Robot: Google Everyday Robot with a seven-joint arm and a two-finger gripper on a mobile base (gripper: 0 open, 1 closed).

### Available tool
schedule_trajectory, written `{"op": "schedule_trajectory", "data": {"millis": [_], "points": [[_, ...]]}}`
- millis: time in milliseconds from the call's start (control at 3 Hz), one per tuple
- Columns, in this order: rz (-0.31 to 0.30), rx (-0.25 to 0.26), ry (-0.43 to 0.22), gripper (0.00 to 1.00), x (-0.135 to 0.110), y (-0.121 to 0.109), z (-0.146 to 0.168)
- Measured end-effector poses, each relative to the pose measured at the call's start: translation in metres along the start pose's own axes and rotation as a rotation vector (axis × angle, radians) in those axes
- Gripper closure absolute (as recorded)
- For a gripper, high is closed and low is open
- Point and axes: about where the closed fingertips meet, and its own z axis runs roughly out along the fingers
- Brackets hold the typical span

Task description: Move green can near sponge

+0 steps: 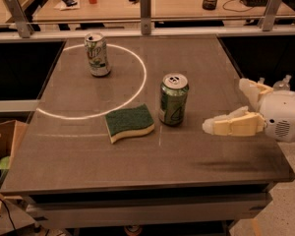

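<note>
Approach step: the can is not yet held.
On the dark grey bench point(201, 58), we find the pale two-finger gripper point(226, 107) at the right edge, jaws apart and empty. The dark metallic-green soda can point(173, 100) stands upright just beside the green-topped yellow sponge point(129, 123). We judge the next move to be a level leftward reach.

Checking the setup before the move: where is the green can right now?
In the camera view the green can stands upright mid-table, just right of the sponge. The hand hovers over the table's right side, beyond the can.
</note>
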Motion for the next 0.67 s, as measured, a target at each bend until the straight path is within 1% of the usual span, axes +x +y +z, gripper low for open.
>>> {"op": "schedule_trajectory", "data": {"millis": [333, 667], "points": [[-0.081, -0.009, -0.009, 0.00, -0.0029, 0.0025, 0.0034], [-0.081, -0.009, -0.009, 0.00, -0.0030, 0.0026, 0.0033]]}}
